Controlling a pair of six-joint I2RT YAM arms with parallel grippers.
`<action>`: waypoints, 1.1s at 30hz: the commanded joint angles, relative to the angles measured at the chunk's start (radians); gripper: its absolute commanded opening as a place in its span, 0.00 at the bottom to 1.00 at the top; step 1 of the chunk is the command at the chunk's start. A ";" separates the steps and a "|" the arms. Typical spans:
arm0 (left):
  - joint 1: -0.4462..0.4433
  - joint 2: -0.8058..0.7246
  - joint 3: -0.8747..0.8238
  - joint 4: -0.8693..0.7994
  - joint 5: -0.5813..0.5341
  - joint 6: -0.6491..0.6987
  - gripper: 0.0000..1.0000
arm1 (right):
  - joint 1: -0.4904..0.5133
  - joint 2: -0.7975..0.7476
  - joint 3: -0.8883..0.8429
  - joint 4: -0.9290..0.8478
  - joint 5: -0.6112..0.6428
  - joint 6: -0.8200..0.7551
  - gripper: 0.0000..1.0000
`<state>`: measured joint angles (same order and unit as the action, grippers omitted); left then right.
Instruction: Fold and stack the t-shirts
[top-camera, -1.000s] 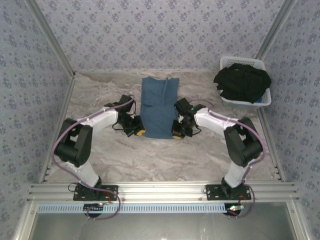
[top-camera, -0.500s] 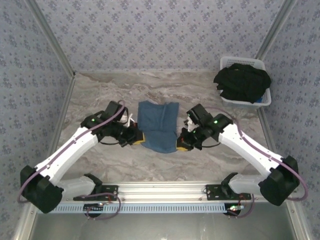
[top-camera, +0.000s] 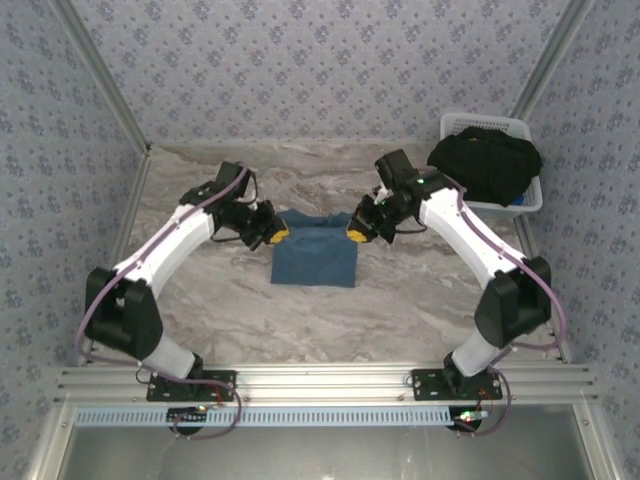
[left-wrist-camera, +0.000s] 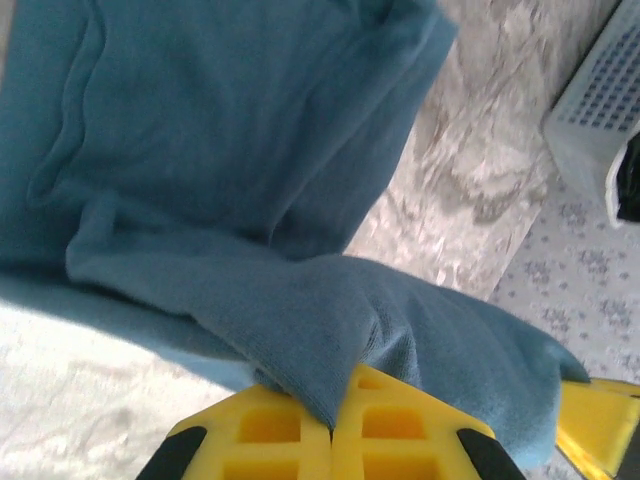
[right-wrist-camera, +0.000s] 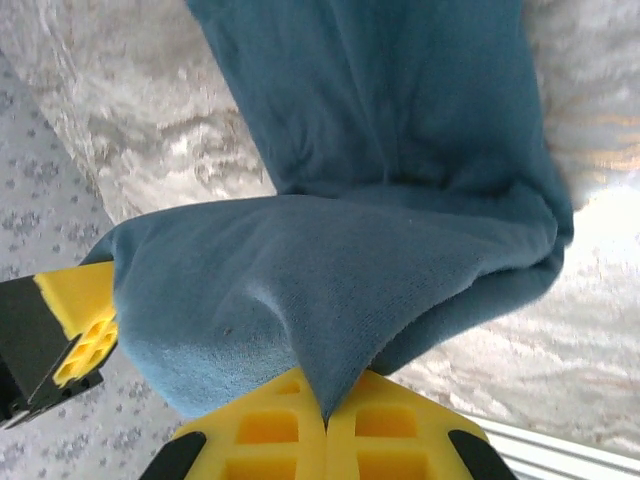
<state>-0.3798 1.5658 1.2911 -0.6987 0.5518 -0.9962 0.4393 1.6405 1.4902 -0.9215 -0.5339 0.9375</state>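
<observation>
On marbled grey stone-look desk (top-camera: 200, 300), centre: plain teal-blue cloth t-shirt (top-camera: 313, 265), narrowed to a strip, far part lying flat, near edge raised off the surface. Reads as mid-fold, end-over-end fold not yet landed. In white slatted plastic basket (top-camera: 480, 122), far right: heap of black cloth t-shirts (top-camera: 485, 165), none folded, nothing stacked. Most of the job left. Left tool (top-camera: 277, 234) and right tool (top-camera: 354, 233): pressed together, each pinching a teal corner. Black shirt count impossible to tell. Basket floor hidden.
</observation>
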 joint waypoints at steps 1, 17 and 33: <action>0.020 0.099 0.119 -0.007 -0.008 0.046 0.00 | -0.026 0.076 0.090 -0.030 0.028 -0.041 0.00; 0.088 0.471 0.469 -0.012 -0.141 0.103 0.71 | -0.118 0.510 0.447 0.062 0.183 -0.198 0.52; -0.344 -0.147 -0.453 0.452 -0.371 -0.758 0.67 | -0.077 -0.237 -0.382 0.312 0.270 -0.195 0.59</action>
<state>-0.6750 1.4235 0.9028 -0.3820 0.2726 -1.4220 0.3573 1.4517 1.1984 -0.6407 -0.2733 0.7181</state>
